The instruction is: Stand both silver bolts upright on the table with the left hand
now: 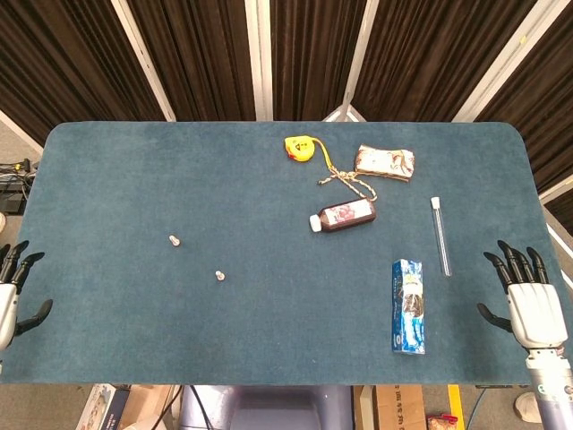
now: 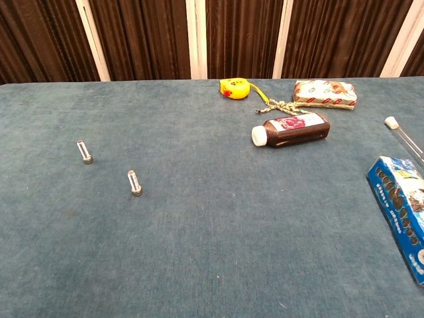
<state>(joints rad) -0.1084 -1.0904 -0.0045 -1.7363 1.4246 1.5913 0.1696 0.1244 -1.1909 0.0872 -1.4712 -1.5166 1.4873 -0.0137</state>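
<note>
Bolts both stand upright on the table (image 1: 116,170), well to the right of my left hand (image 1: 9,291).
I see the nearer bolt (image 2: 135,183) and the farther bolt (image 2: 85,152) apart from each other; my left hand hangs off the table edge, fingers spread and empty, and my right hand (image 1: 530,300) is likewise spread.

Head overhead; chest low, nearer, likely tilted.
</note>
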